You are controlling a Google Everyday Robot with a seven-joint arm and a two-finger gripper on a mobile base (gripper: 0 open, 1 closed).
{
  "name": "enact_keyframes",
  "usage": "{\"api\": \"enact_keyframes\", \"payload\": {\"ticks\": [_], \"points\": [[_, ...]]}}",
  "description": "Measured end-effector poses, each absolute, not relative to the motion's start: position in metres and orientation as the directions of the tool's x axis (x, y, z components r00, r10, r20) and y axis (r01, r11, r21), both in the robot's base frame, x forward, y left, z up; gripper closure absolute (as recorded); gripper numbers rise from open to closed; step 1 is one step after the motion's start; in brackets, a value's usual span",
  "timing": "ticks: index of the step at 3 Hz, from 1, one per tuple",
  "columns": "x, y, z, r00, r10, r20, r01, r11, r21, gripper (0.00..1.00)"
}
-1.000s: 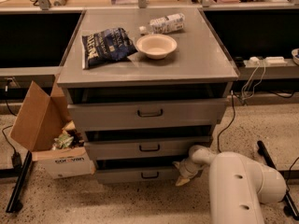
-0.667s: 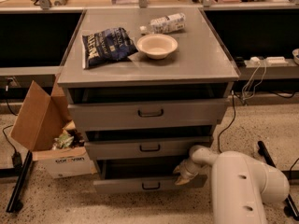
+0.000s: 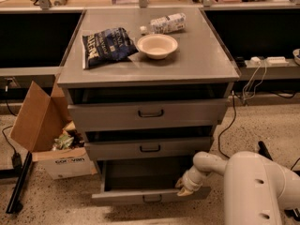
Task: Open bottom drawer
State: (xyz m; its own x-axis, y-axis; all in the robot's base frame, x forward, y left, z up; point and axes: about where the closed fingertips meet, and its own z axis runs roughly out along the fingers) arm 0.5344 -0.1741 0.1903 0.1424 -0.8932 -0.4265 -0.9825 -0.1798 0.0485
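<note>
Progress seems nearly complete: the slim grey metal bottom drawer point(image 3: 126, 198), lowest of three, stands pulled well out, inside showing, with the pale tool point(image 3: 185, 187) at its front's right top edge, perhaps hooked there, though I cannot tell its grip.

The slim grey metal bottom drawer point(image 3: 136, 197) of the grey three-drawer cabinet point(image 3: 211, 64) stands pulled out. The white arm's point(image 3: 255, 186) gripper point(image 3: 185, 187) sits at the 3 o'clock end of the drawer front. On the cabinet top, a cream bowl point(image 3: 157, 46) has a dark blue snack bag point(image 3: 107, 46) at its 9 o'clock and a lying plastic bottle point(image 3: 165, 23) at 12 o'clock. An open cardboard box point(image 3: 42, 125) stands at the cabinet's 9 o'clock.
</note>
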Motion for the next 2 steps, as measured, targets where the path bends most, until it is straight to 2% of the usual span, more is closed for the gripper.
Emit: {"api": "enact_keyframes", "payload": {"ticks": [2], "points": [[0.5314, -0.1730, 0.1894, 0.143, -0.892, -0.428, -0.982, -0.183, 0.053, 0.49]]}}
